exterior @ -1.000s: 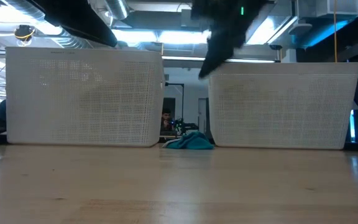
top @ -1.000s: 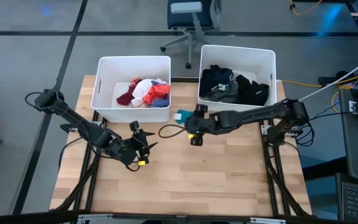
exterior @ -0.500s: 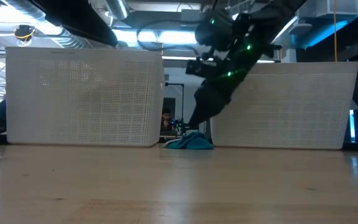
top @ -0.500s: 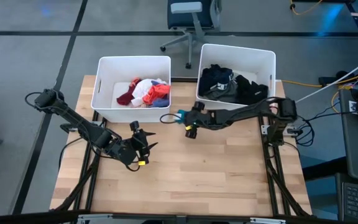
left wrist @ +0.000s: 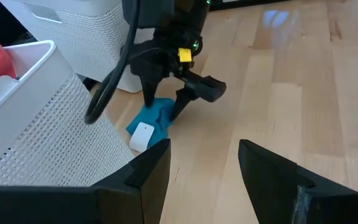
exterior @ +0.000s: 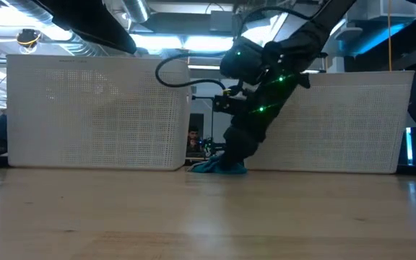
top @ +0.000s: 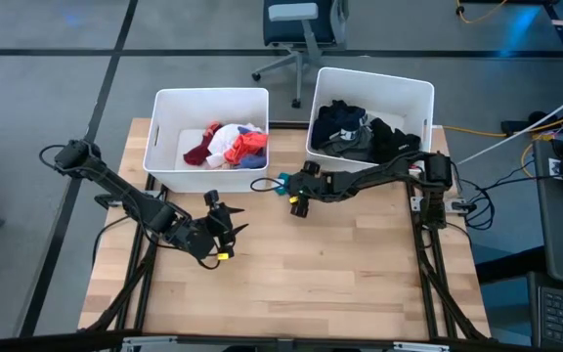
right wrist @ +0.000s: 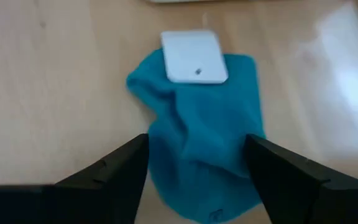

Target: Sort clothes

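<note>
Right pincer (right wrist: 194,171) spread over teal garment (right wrist: 207,146).

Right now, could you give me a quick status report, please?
Right end effector open, straddling teal garment between the bins. Left end effector open, waiting mid-table. Nothing obstructing.

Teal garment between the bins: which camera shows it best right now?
The right wrist view: the teal garment fills it, white tag visible, between the right hand's open fingers. The left wrist view shows it farther off under that hand. The high view gives a sliver; the low view, an edge-on heap.
</note>
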`<action>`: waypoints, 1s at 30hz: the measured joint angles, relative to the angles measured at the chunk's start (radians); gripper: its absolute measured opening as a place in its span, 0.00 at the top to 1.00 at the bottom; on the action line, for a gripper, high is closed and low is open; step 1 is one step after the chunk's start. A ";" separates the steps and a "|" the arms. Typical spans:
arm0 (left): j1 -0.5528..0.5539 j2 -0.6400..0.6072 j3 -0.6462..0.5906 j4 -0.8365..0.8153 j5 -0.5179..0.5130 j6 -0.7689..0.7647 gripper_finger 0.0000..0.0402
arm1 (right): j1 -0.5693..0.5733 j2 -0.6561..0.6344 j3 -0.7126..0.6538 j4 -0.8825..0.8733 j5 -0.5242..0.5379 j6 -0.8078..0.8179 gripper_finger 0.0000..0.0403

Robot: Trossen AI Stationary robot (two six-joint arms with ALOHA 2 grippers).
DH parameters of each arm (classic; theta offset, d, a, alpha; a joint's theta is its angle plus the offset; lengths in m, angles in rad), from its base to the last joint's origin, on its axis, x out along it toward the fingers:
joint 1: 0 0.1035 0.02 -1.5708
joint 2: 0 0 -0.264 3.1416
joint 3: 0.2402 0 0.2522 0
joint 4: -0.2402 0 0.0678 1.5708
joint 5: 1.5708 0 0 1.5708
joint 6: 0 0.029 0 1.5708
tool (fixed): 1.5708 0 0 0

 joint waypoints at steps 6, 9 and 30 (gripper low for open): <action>0.000 0.000 0.000 0.001 0.000 0.000 0.55 | 0.001 0.006 0.000 -0.004 -0.038 0.001 0.55; 0.000 0.000 0.000 0.002 0.000 0.000 0.55 | 0.001 0.006 0.000 -0.007 -0.038 -0.003 0.72; 0.000 0.000 0.000 0.001 0.000 -0.004 0.55 | 0.233 -0.228 0.000 -0.140 0.111 0.003 0.95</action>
